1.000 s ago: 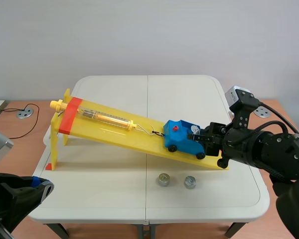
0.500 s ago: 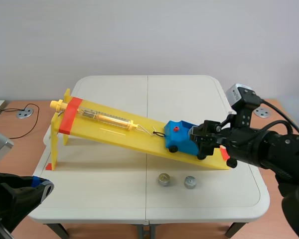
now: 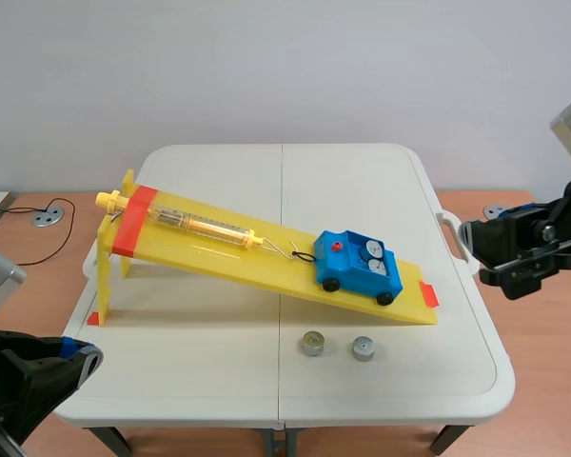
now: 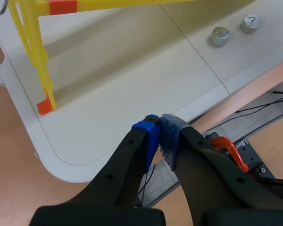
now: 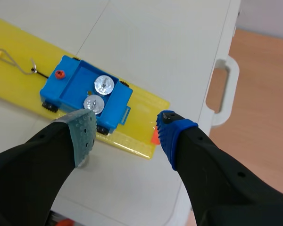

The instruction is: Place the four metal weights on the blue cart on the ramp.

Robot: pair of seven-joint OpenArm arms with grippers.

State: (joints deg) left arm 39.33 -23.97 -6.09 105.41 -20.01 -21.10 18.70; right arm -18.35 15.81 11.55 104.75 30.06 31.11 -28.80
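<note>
Hanging the right tool (image 5: 128, 132), wide and empty, off the table's (image 3: 219, 362) right edge, nearer than the pinched-together left tool (image 4: 159, 136) to two weights (image 3: 312, 344) (image 3: 364, 348) lying by the near edge below the cart (image 3: 362, 278).

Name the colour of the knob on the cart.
Red. The knob on the blue cart shows best in the right wrist view.

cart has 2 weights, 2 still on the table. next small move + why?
Likely lower the open right end effector over the right-hand loose weight on the table in front of the ramp. The blue cart holds only two weights, and that arm sits nearer; the left end effector is shut, low at the near left corner.
</note>
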